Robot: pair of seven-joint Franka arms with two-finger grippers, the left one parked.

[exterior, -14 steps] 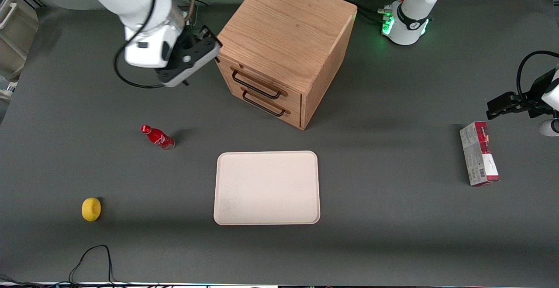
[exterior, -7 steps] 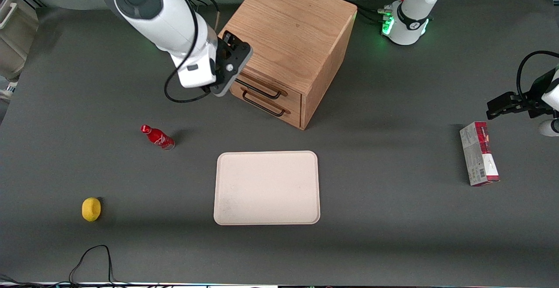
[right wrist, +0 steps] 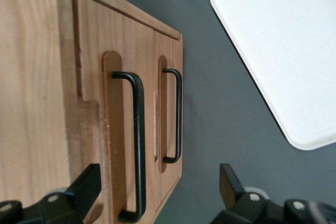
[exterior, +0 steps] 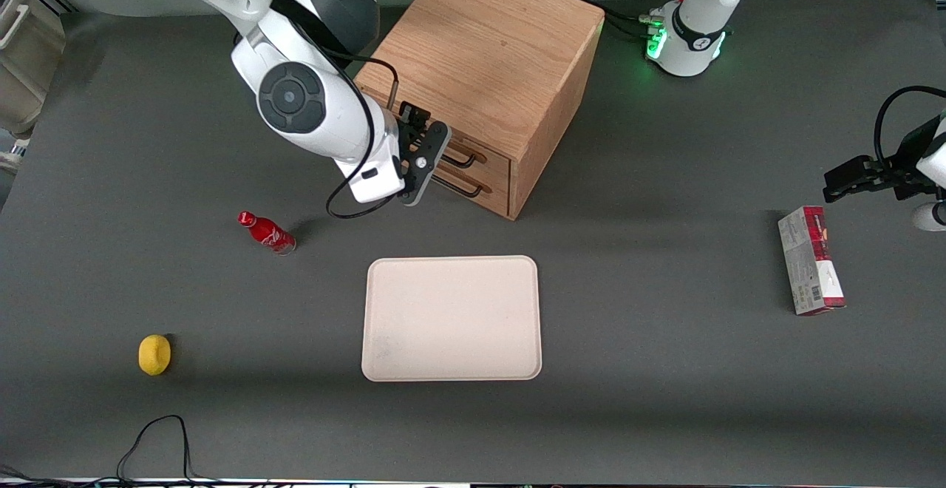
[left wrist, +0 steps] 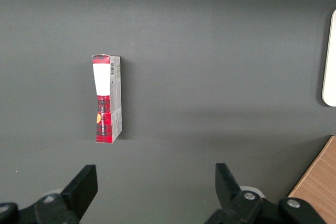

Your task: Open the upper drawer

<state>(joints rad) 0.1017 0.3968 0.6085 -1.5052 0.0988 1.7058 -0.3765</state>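
A wooden cabinet (exterior: pixel 484 66) stands on the dark grey table (exterior: pixel 665 370), its two drawer fronts turned toward the working arm's end and slightly toward the front camera. The upper drawer (exterior: pixel 484 161) sits flush in the cabinet, shut, with its long black handle (right wrist: pixel 135 145) standing off the oak face; the lower drawer (exterior: pixel 491 191) lies directly under it with a matching handle (right wrist: pixel 176 115). The gripper (exterior: pixel 423 157) hangs right in front of the cabinet's drawer faces, well above the handles, its two fingers spread wide apart and holding nothing; in the wrist view one finger (right wrist: pixel 84 187) shows against the cabinet face beside the upper handle, and the other (right wrist: pixel 230 182) over the bare table. A white tray (exterior: pixel 451 318) lies nearer the front camera than the cabinet. A small red bottle (exterior: pixel 267 232) lies toward the working arm's end from the cabinet, and a yellow object (exterior: pixel 154 354) rests nearer the camera still. A red and white box (exterior: pixel 811 270) lies well apart from the cabinet, toward the parked arm's end.
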